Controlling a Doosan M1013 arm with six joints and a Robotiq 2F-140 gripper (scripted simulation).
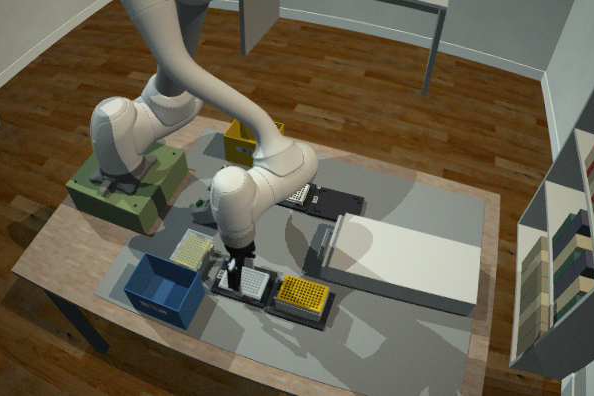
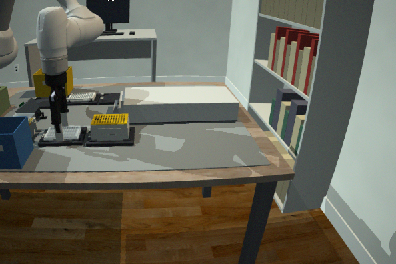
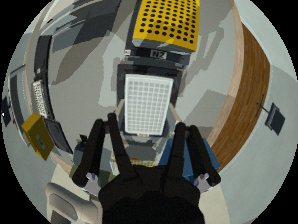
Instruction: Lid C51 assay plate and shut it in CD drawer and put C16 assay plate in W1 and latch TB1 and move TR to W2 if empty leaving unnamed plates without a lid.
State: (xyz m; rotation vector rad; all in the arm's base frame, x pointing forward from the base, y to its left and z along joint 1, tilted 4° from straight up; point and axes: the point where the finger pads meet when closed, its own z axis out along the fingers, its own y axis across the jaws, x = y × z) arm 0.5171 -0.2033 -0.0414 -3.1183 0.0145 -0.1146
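The clear assay plate [image 1: 255, 281] [image 2: 71, 132] [image 3: 144, 102] lies in its black nest [image 1: 267, 299] at the front of the mat, between the blue bin and the tip rack. My gripper [image 1: 234, 281] [image 2: 58, 134] [image 3: 146, 106] is down on it from straight above. Its fingers straddle the plate's short width near the left end and are shut on it. The plate still sits level in the nest. A second plate [image 1: 299, 194] [image 2: 81, 97] with pale wells sits on the far row of black nests, partly hidden behind my arm.
The blue bin W2 [image 1: 163, 290] [image 2: 4, 140] stands left of the plate. The tip rack TR [image 1: 301, 296] [image 2: 109, 124] [image 3: 166, 16] with its yellow top stands on the right. TB1 [image 1: 193, 250], the green key [image 1: 199, 202], the yellow bin W1 [image 1: 238, 142] [image 2: 39, 81] and the cooler CD [image 1: 406, 260] [image 2: 181, 103] stand behind.
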